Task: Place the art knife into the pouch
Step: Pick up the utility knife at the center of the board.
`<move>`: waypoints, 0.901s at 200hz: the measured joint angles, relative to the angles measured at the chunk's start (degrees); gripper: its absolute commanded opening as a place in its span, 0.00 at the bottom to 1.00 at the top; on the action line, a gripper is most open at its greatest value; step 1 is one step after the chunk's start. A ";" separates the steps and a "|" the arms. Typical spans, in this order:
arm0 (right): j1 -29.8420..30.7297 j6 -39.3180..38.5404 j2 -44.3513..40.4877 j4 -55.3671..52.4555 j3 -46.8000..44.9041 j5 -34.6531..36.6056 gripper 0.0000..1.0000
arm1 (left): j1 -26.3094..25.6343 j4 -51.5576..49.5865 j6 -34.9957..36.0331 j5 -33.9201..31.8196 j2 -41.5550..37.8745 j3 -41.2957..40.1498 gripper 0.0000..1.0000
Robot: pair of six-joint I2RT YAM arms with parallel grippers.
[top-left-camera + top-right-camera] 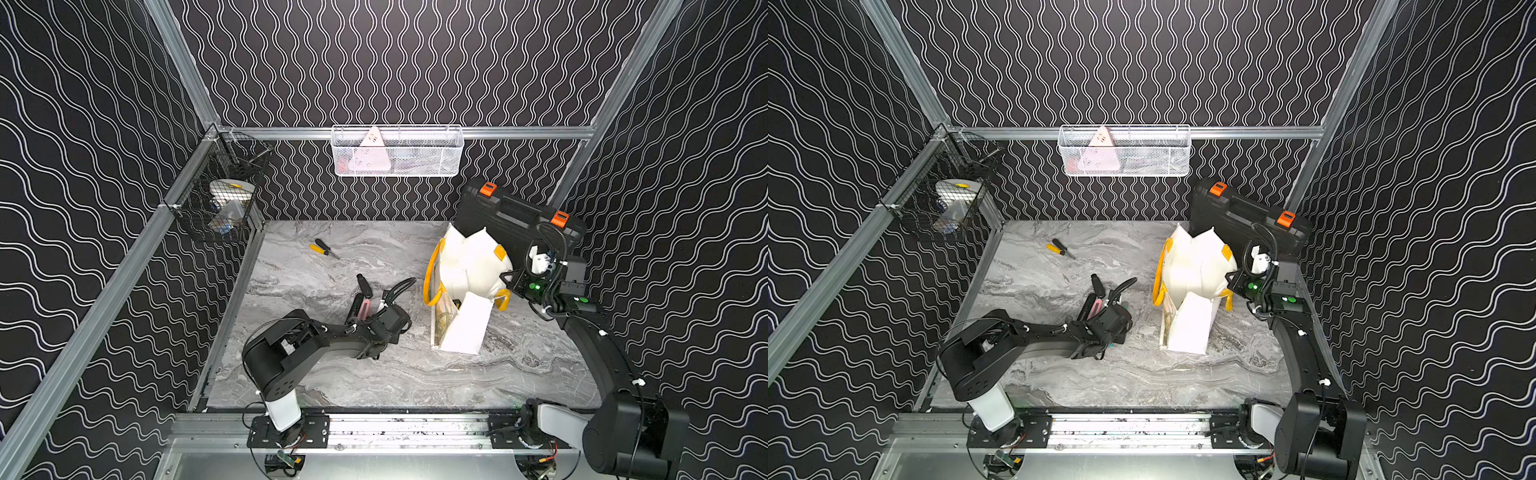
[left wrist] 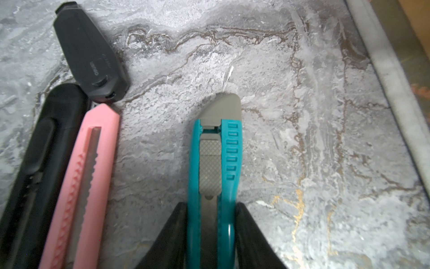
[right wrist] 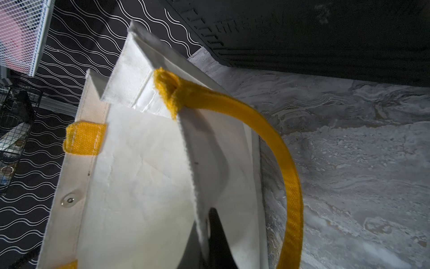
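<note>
The art knife (image 2: 216,163), teal with a grey slider and grey tip, lies flat on the marbled tabletop. My left gripper (image 2: 211,206) is shut on it, its black fingers (image 2: 246,223) pressed against both sides of the handle. In a top view, the left gripper (image 1: 376,311) is low over the middle of the table. The pouch (image 1: 469,270) (image 1: 1196,270) is white cloth with yellow handles. It stands at the right with its mouth pulled open. My right gripper (image 1: 509,280) (image 3: 204,233) is shut on the pouch's (image 3: 144,174) rim cloth.
A pink knife (image 2: 86,181), a black knife (image 2: 39,174) and a dark grey knife (image 2: 90,53) lie close beside the teal one. A yellow-and-black screwdriver (image 1: 324,248) lies further back. A black case with orange latches (image 1: 515,216) stands behind the pouch. Wire baskets (image 1: 397,151) (image 1: 220,203) hang on the walls.
</note>
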 measured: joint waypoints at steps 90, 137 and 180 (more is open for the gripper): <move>0.66 -0.22 0.70 0.37 0.00 0.00 0.00 | -0.07 -23.45 0.63 7.93 -4.09 7.15 0.38; 1.51 -0.35 0.98 0.92 0.00 -0.39 0.00 | 0.13 -32.37 2.38 7.80 -5.81 14.53 0.38; 2.19 -0.35 1.01 1.33 0.02 -1.27 0.00 | 1.68 -36.85 5.03 6.80 -5.70 22.73 0.38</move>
